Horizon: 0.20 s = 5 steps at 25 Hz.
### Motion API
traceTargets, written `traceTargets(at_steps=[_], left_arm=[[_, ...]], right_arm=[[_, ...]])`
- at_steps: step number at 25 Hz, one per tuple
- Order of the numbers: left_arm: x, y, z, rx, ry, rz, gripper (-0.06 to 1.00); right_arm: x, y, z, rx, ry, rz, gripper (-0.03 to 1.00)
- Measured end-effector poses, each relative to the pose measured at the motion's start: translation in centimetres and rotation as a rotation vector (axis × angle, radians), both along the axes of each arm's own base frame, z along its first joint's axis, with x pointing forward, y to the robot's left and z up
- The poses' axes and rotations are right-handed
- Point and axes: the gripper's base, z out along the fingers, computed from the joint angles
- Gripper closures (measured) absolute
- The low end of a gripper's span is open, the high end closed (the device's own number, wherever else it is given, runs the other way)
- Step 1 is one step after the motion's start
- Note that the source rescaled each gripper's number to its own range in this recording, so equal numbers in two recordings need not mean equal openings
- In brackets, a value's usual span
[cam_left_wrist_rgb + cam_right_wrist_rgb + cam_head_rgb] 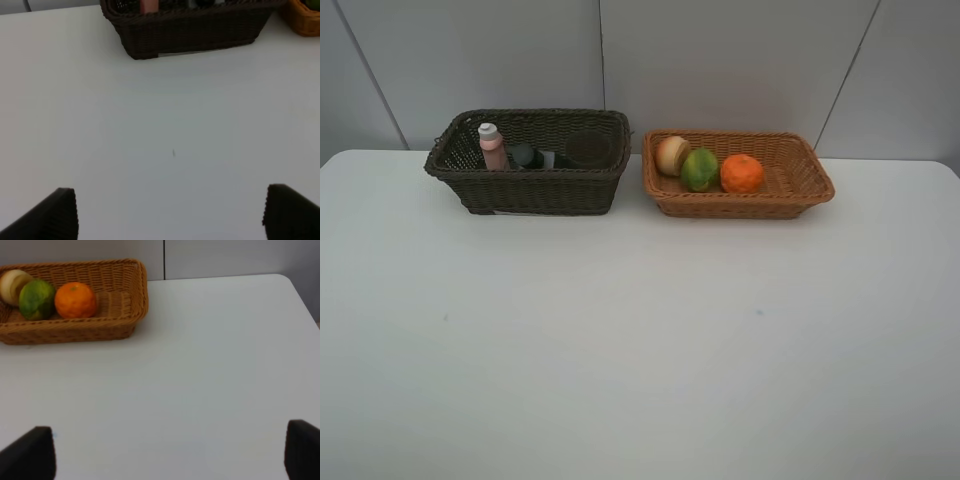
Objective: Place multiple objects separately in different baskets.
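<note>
Both your left gripper and right gripper hang spread wide and empty over the white table, while the orange, mango and round fruit lie in the tan basket and the pink bottle, pump bottle and cup sit in the dark basket.

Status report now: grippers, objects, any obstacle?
Both grippers open, empty. Fruits in tan basket, bottles and cup in dark basket. No obstacle.
</note>
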Motion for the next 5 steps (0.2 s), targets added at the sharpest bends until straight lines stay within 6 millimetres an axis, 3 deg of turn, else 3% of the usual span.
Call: traceTargets(at_steps=[5], left_arm=[[-0.03, -0.02, 0.00, 0.000, 0.000, 0.042, -0.02]], right_arm=[[0.00, 0.00, 0.00, 0.000, 0.000, 0.000, -0.02]])
